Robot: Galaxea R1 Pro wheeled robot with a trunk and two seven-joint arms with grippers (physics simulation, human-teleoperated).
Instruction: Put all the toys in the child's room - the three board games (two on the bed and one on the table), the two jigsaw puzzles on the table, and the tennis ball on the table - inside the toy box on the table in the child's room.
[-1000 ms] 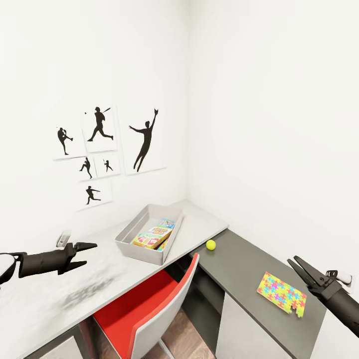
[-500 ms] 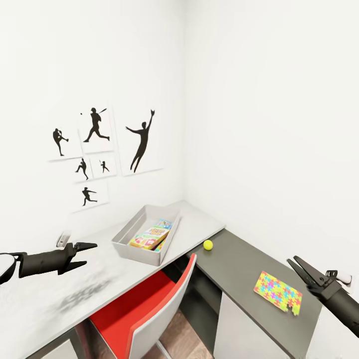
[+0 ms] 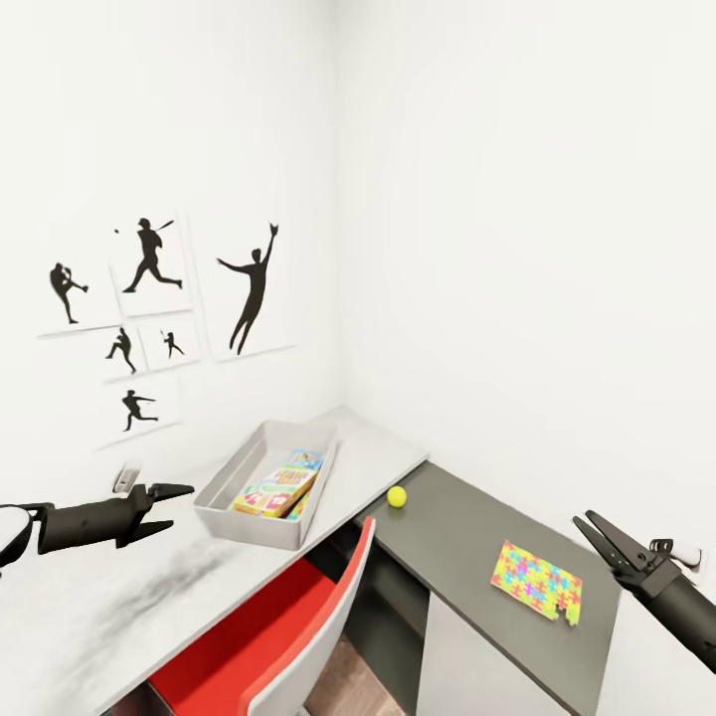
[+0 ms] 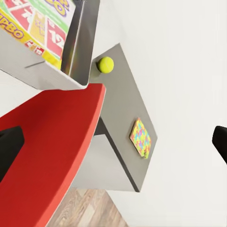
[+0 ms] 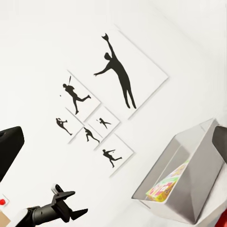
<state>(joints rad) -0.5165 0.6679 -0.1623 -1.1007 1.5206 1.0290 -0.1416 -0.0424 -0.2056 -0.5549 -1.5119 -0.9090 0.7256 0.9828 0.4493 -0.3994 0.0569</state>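
Grey toy box (image 3: 221, 517) holding board games (image 3: 270, 491), tennis ball (image 3: 397, 496) outside

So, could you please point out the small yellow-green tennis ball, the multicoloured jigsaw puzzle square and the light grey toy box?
Small yellow-green tennis ball (image 3: 397, 496), head view, its centre.
Multicoloured jigsaw puzzle square (image 3: 537, 582), head view, middle of its top face.
Light grey toy box (image 3: 254, 529), head view, near wall.

A: Non-task items observed?
B: 1 chair (image 3: 298, 636), red seat and grey-white back, tucked at the desk. 6 posters on the wall. Wood-plank floor (image 4: 90, 210) below.
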